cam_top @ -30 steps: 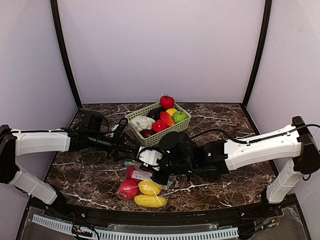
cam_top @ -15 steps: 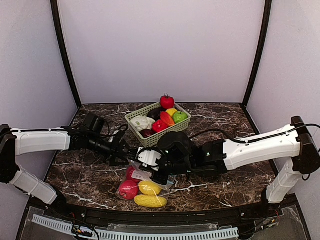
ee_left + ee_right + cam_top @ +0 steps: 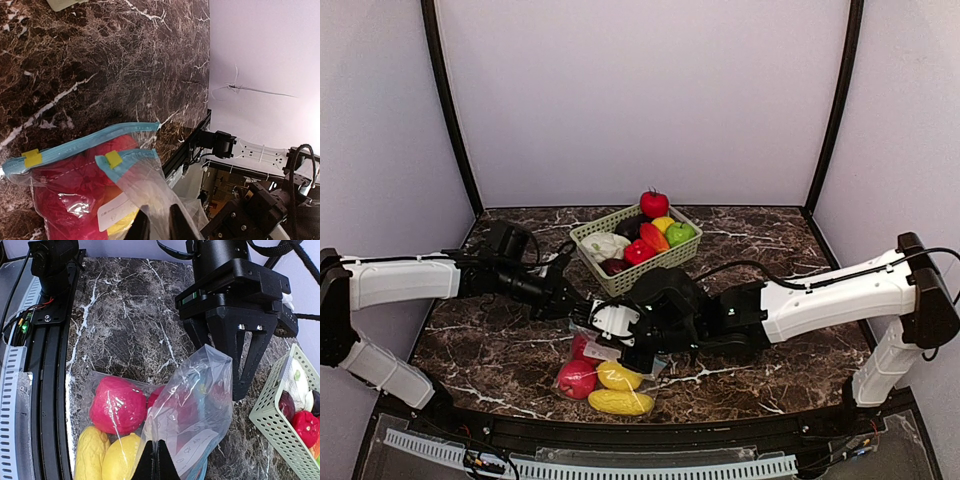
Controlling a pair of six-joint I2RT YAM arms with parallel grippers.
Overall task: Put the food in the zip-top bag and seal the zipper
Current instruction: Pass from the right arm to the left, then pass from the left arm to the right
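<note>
The zip-top bag (image 3: 605,375) lies near the front of the table. It holds red food (image 3: 117,405) and yellow food (image 3: 120,460). Its blue zipper lip (image 3: 80,145) gapes open. My right gripper (image 3: 155,441) is shut on the clear film of the upper flap and lifts it. My left gripper (image 3: 157,210) has closed down onto another fold of that film, with only a narrow gap left between its fingers. From above, the left gripper (image 3: 578,308) sits at the bag's far left corner and the right gripper (image 3: 618,345) over its mouth. More food (image 3: 640,250) fills the basket.
The pale green slatted basket (image 3: 650,270) stands behind the bag, a red tomato (image 3: 654,203) at its far rim. Both forearms cross the table's middle. The black front rail (image 3: 50,315) borders the near edge. Purple walls enclose the table.
My left gripper stayed at the bag's corner and its jaws narrowed onto the film. The right gripper kept its hold and stayed in place.
</note>
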